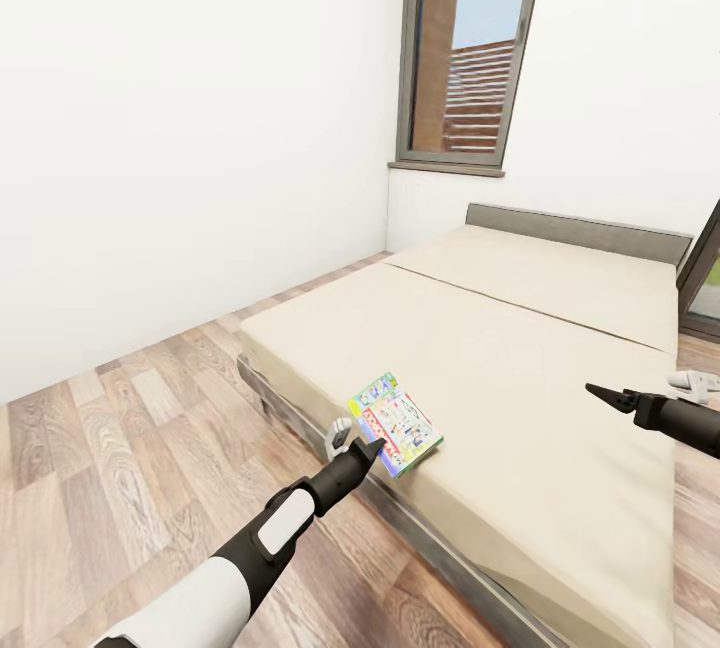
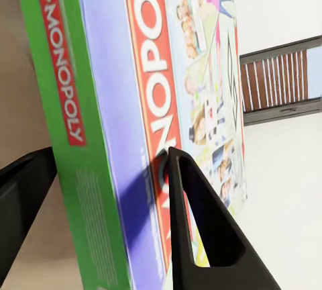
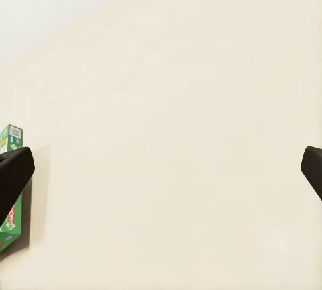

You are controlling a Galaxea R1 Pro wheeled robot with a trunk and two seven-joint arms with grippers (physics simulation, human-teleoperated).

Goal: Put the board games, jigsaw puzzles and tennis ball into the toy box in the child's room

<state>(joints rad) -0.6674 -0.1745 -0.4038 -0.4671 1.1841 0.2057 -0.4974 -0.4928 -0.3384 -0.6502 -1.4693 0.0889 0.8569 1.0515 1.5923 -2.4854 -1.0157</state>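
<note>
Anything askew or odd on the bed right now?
Only the green-edged Monopoly board game box: it sits skewed at the beige bed's near edge, one corner raised, its edge between the left gripper's fingers. No visible damage; mattress otherwise bare.

The scene is bright and evenly lit, with flat, soft daylight as in a simulator render; the tall dark-framed window [image 1: 468, 48] at about one o'clock in the head view shows blue sky and brown slats. White walls read almost blown out, without texture. Shadows are faint: a thin dark line under the low beige-mattressed bed [image 1: 520, 348] along its frame, and a soft one beside the flat green-edged illustrated board game box [image 1: 394, 423]. In the left wrist view a bluish shadow from the black finger [image 2: 201, 236] falls on the box's lid. Straight lines lean outward at the head view's edges. The left wrist close-up is slightly soft; no glare or motion blur.
</note>
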